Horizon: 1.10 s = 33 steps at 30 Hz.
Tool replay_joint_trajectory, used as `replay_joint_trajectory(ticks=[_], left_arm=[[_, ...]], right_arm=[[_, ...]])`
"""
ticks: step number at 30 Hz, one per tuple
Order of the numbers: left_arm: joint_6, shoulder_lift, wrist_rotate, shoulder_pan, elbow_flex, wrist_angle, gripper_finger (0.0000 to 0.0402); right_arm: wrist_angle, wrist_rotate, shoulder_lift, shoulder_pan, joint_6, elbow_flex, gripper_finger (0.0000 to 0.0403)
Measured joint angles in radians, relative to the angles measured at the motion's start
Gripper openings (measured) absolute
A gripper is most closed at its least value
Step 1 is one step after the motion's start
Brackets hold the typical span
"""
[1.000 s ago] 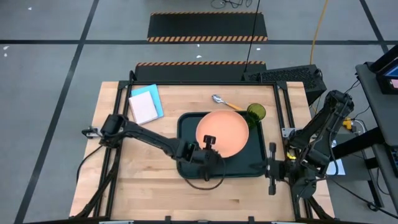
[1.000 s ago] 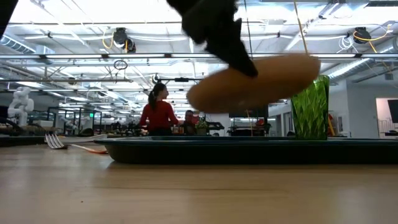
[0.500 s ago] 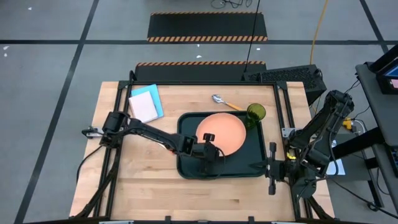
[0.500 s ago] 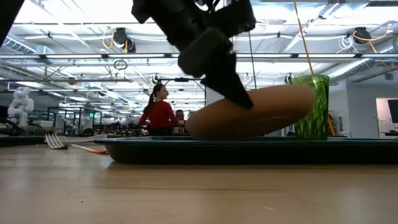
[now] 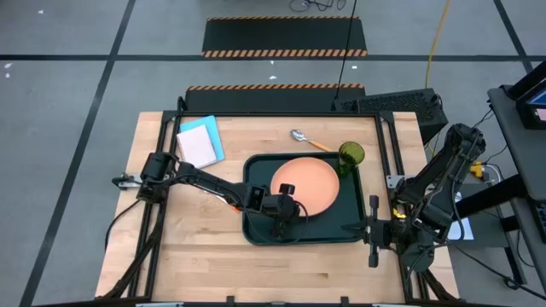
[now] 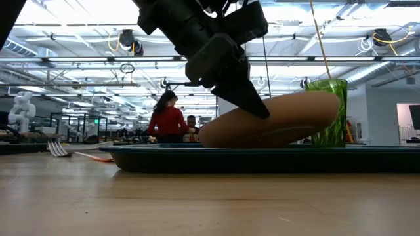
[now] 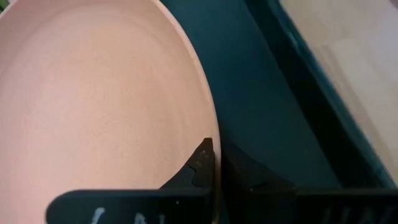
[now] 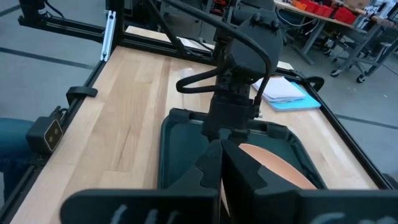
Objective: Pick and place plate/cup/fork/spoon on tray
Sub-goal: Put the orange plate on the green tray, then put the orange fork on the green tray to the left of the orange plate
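With my left gripper (image 5: 287,207) pinched shut on the near rim of the plate (image 5: 305,185), I hold it tilted low over the tray (image 5: 256,230) to set it flat, while my right gripper (image 5: 374,232), shut and empty, waits by the tray's right edge.

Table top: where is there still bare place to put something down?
Bare wood lies along the table's front edge, and between the notebook and spoon. The tray is crowded: plate, cup, left claw.

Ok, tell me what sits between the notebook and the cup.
In the high view, the spoon lies on bare table between the notebook and the cup, nearer the cup.
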Motion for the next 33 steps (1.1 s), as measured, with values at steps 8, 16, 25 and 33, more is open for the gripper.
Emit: replay_joint_trajectory(ticks=[8, 16, 25, 33], left_arm=[[-0.039, 0.000, 0.023, 0.000, 0.000, -0.006, 0.0053], [-0.073, 0.000, 0.064, 0.000, -0.001, 0.000, 0.0057], [-0.098, -0.029, 0.041, 0.000, 0.029, -0.038, 0.0058], [-0.154, -0.155, -0.014, -0.008, 0.040, -0.156, 0.0058]], right_arm=[[0.000, 0.000, 0.000, 0.000, -0.018, 0.000, 0.0000], [0.000, -0.002, 0.000, 0.000, -0.002, 0.000, 0.0000], [0.000, -0.002, 0.000, 0.000, 0.001, 0.000, 0.0000], [0.029, -0.005, 0.001, 0.000, 0.004, -0.042, 0.0000]])
